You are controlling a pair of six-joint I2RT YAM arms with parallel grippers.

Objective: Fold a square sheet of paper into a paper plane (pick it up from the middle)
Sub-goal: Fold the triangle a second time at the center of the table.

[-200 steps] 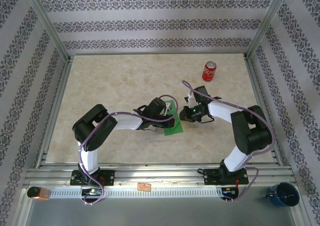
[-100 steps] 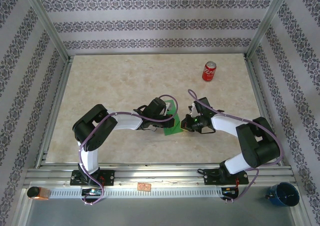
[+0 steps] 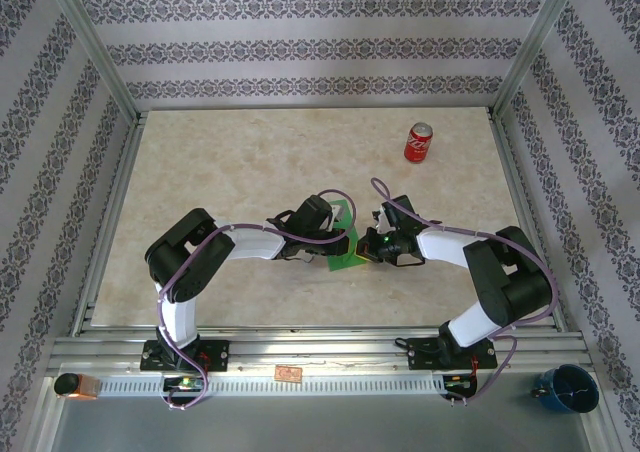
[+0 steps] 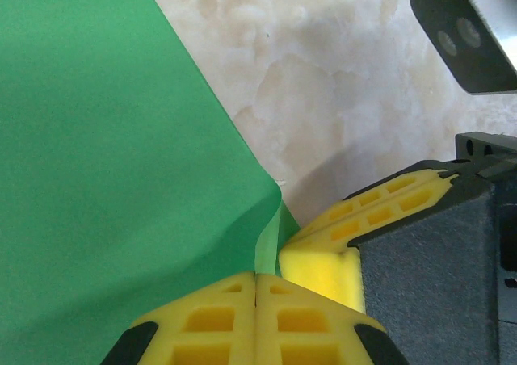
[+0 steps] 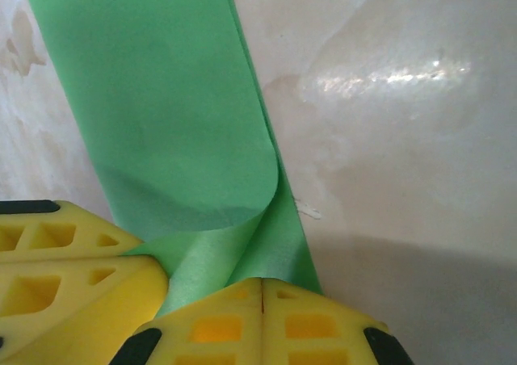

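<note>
paper (image 5: 161,98) barely folded over, most creases left; left gripper (image 4: 256,276) and right gripper (image 5: 262,283) both seem pinched shut on it.

Beige marble tbl (image 3: 220,162), patterned walls (image 3: 300,52), alu frame (image 3: 94,42).

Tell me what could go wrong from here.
1. The left pincer and right pincer are both shut on different spots of the sheet; pulling apart could tear it.
2. The pincers nearly touch, so they may collide.
3. The fold is rounded, not creased, and may spring open.
</note>
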